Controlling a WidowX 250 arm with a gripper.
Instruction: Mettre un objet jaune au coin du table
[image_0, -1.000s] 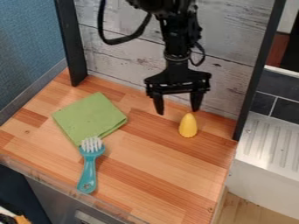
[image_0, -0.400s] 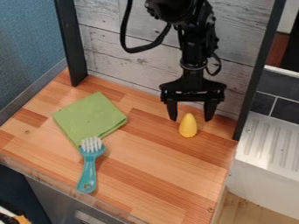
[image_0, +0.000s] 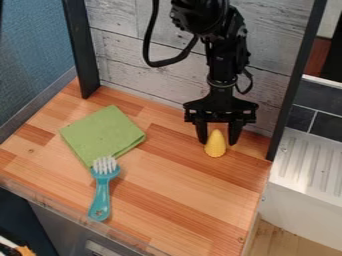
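The yellow object (image_0: 215, 146) stands upright toward the far right corner of the wooden table (image_0: 177, 185), between the claw's (image_0: 218, 140) fingers, which are apart around it. Right of it, a dark post (image_0: 292, 82) rises at the table's edge, and a plank wall (image_0: 130, 72) closes off the far side. Another dark post (image_0: 81, 52) stands at the far left. A folded green cloth (image_0: 100, 132) lies flat on the left; nearer, a teal brush (image_0: 100, 197) lies with its white bristles at the cloth's near corner. A pale ribbed surface (image_0: 310, 165) adjoins the right side.
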